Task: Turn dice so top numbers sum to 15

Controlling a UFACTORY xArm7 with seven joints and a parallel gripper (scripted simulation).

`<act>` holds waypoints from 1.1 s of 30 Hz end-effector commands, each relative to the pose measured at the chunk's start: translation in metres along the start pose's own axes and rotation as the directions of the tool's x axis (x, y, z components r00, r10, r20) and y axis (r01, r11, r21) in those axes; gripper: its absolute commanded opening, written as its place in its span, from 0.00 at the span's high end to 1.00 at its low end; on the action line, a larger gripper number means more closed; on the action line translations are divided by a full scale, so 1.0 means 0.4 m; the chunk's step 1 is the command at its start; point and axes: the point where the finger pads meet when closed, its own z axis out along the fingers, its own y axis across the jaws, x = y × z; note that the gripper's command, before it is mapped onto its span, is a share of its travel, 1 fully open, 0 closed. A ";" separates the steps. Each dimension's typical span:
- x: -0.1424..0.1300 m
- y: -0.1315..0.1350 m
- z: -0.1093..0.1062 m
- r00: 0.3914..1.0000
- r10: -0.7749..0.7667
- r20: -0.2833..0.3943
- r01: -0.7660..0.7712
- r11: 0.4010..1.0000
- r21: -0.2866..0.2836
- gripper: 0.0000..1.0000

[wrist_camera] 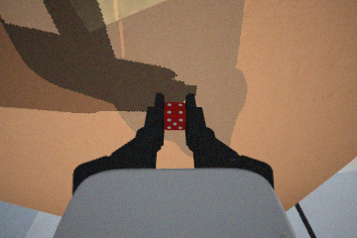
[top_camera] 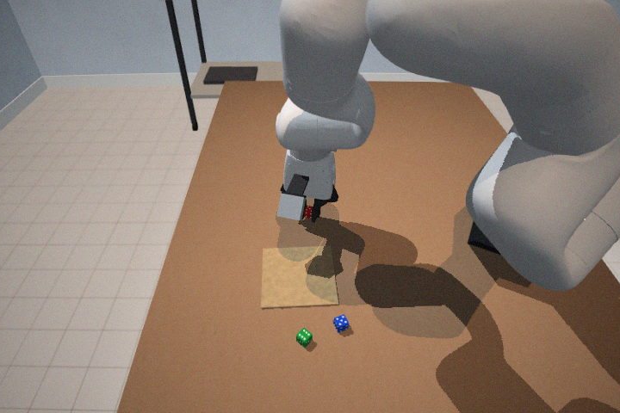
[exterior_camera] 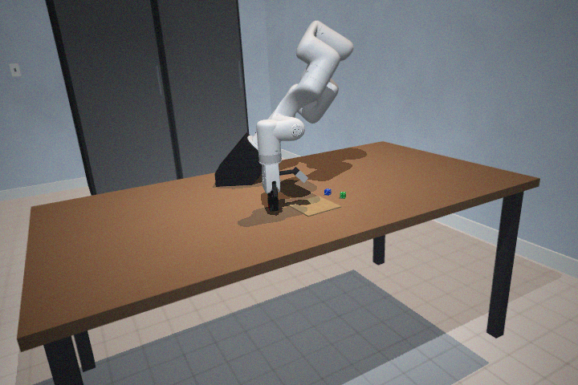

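Note:
My gripper (wrist_camera: 175, 105) is shut on the red die (wrist_camera: 175, 116), low at the table top; its upper face shows five white pips in the wrist view. The die also shows in the top view (top_camera: 308, 212) between the black fingers, beyond the far edge of the tan mat (top_camera: 298, 276). The mat lies flat on the table with no die on it. The blue die (top_camera: 340, 323) and the green die (top_camera: 304, 336) lie on the bare table just past the mat's near edge. In the exterior view the gripper (exterior_camera: 273, 204) stands left of the mat (exterior_camera: 315, 205).
The arm's large white links fill the upper right of the top view and cast dark shadows over the mat and table. The arm's black base (exterior_camera: 238, 165) stands at the table's back edge. A dark cabinet (exterior_camera: 148, 86) stands behind the table.

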 end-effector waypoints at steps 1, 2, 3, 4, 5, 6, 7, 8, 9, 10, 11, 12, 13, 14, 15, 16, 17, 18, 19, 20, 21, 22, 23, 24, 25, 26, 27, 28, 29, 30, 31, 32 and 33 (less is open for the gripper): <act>-0.004 0.004 -0.053 1.000 0.000 0.004 0.000 1.000 -0.005 0.85; -0.003 0.004 -0.072 1.000 0.000 0.004 0.000 1.000 -0.005 0.85; -0.003 0.004 -0.092 1.000 0.000 0.004 0.000 1.000 -0.005 0.85; -0.003 0.004 -0.112 1.000 0.000 0.004 0.000 1.000 -0.005 0.85; -0.003 0.004 -0.132 1.000 0.000 0.004 0.000 1.000 -0.005 0.85; -0.003 0.004 -0.150 1.000 0.000 0.004 0.000 1.000 -0.005 0.85; -0.003 0.003 -0.167 1.000 0.000 0.004 0.000 1.000 -0.005 0.85; -0.003 0.003 -0.181 1.000 0.000 0.004 0.000 1.000 -0.005 0.85; -0.003 0.003 -0.194 1.000 0.000 0.004 0.000 1.000 -0.005 0.85; -0.003 0.003 -0.203 1.000 0.000 0.004 0.000 1.000 -0.005 0.85; -0.003 0.003 -0.211 1.000 0.000 0.004 0.000 1.000 -0.005 0.85; -0.003 0.003 -0.216 1.000 0.000 0.004 0.000 1.000 -0.005 0.85; -0.003 0.003 -0.216 1.000 0.000 0.004 0.000 1.000 -0.005 0.85; -0.003 0.003 -0.216 1.000 0.000 0.004 0.000 1.000 -0.005 0.85; -0.003 0.003 -0.218 1.000 0.000 0.004 0.000 1.000 -0.005 0.85; -0.003 0.003 -0.219 1.000 0.000 0.004 0.000 1.000 -0.005 0.85; -0.003 0.003 -0.220 1.000 0.000 0.004 0.000 1.000 -0.005 0.85; -0.003 0.003 -0.220 1.000 0.000 0.004 0.000 1.000 -0.005 0.85; -0.003 0.003 -0.220 1.000 0.000 0.004 0.000 1.000 -0.005 0.85; -0.003 0.003 -0.220 1.000 0.000 0.004 0.000 1.000 -0.005 0.85; -0.003 0.003 -0.220 1.000 0.000 0.004 0.000 1.000 -0.005 0.85; -0.003 0.003 -0.220 1.000 0.000 0.004 0.000 1.000 -0.005 0.85; -0.003 0.003 -0.220 1.000 0.000 0.004 0.000 1.000 -0.005 0.85; -0.003 0.003 -0.220 1.000 0.001 0.004 -0.001 1.000 -0.005 0.85; -0.003 0.003 -0.220 1.000 0.003 0.004 -0.003 1.000 -0.005 0.85; -0.003 0.003 -0.219 1.000 0.009 0.003 -0.009 1.000 -0.005 0.85; -0.003 0.003 -0.219 1.000 0.019 0.003 -0.019 1.000 -0.005 0.85; -0.003 0.004 -0.219 0.999 0.036 0.003 -0.036 0.999 -0.005 0.85; -0.004 0.004 -0.219 0.998 0.058 0.003 -0.058 0.998 -0.005 0.85; -0.004 0.004 -0.219 0.998 0.058 0.003 -0.058 0.998 -0.005 0.85; -0.004 0.004 -0.219 0.998 0.058 0.003 -0.058 0.998 -0.005 0.85; -0.004 0.004 -0.218 0.996 0.088 0.003 -0.088 0.996 -0.005 0.85; -0.004 0.005 -0.218 0.992 0.125 0.002 -0.125 0.992 -0.005 0.85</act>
